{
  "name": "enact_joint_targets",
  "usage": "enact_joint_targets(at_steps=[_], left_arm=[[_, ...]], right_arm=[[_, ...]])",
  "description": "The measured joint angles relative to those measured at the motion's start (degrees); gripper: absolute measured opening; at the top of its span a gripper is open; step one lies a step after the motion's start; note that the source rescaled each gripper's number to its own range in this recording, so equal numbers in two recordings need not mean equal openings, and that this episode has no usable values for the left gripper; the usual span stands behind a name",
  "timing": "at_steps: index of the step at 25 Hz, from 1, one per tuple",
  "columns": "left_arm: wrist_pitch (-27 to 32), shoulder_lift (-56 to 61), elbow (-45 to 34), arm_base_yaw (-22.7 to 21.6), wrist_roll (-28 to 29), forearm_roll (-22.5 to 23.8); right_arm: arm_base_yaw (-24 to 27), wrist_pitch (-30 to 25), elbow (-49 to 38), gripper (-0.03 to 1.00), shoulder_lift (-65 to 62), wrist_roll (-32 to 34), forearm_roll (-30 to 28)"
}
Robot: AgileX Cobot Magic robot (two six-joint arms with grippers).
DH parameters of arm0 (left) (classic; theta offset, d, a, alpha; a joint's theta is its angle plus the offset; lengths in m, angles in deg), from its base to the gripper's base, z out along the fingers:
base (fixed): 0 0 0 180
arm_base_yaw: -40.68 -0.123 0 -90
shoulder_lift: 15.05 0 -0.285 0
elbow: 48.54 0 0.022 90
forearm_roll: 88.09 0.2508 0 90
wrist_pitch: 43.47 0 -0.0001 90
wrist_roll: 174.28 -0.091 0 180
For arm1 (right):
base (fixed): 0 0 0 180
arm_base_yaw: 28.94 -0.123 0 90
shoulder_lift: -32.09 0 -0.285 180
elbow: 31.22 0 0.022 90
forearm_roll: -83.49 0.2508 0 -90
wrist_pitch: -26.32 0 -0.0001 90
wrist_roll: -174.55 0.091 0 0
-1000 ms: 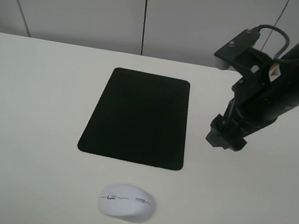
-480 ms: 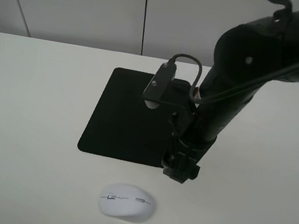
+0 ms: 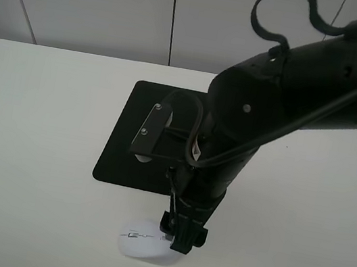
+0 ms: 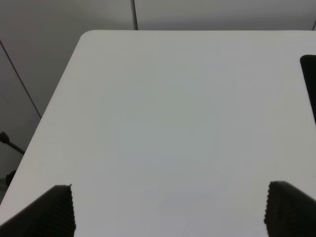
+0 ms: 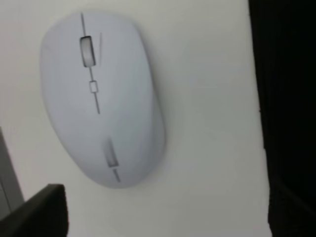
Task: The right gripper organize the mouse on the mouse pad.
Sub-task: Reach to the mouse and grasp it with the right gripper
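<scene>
The white mouse (image 3: 138, 240) lies on the table in front of the black mouse pad (image 3: 134, 141), off the pad. My right gripper (image 3: 181, 235) hangs just above the mouse's right end, and the arm covers the pad's right half. In the right wrist view the mouse (image 5: 101, 98) lies ahead of the open gripper (image 5: 163, 219), with one fingertip (image 5: 37, 212) at the frame's edge and the pad (image 5: 289, 89) beside it. Nothing is held. My left gripper (image 4: 173, 212) is open and empty over bare table, with a corner of the pad (image 4: 310, 81) at the edge.
The white table (image 3: 32, 150) has a rounded far left corner (image 4: 91, 34) and a grey wall behind it. The right arm's bulky body and cable loops (image 3: 285, 28) hang over the middle right of the table.
My right arm has swung from the right of the pad forward and left across it, and come down over the mouse. The mouse and pad have not moved.
</scene>
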Motion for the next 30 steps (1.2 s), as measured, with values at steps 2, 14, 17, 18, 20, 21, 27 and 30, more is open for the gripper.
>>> enact_joint_targets(at_steps=[2, 14, 17, 18, 20, 21, 27, 30], left_arm=[[0.0, 0.0, 0.0, 0.0, 0.0, 0.0], [0.0, 0.0, 0.0, 0.0, 0.0, 0.0], [0.0, 0.0, 0.0, 0.0, 0.0, 0.0], [0.0, 0.0, 0.0, 0.0, 0.0, 0.0], [0.0, 0.0, 0.0, 0.0, 0.0, 0.0], [0.0, 0.0, 0.0, 0.0, 0.0, 0.0], [0.0, 0.0, 0.0, 0.0, 0.0, 0.0], [0.0, 0.0, 0.0, 0.0, 0.0, 0.0]], right_arm=[[-1.36, 0.06, 0.0, 1.0, 0.58, 0.61, 0.05], [-7.3, 6.23, 0.0, 1.0, 5.97, 2.3, 1.47], [-7.3, 7.68, 0.0, 1.0, 7.55, 2.83, 1.46], [-7.3, 8.11, 0.0, 1.0, 8.04, 2.9, 1.46], [-7.3, 9.13, 0.0, 1.0, 8.72, 2.93, 1.46], [-7.3, 9.35, 0.0, 1.0, 9.13, 2.93, 1.46], [-7.3, 10.33, 0.02, 1.0, 10.7, 2.93, 1.4], [-7.25, 11.02, 0.15, 1.0, 11.57, 2.93, 1.24]])
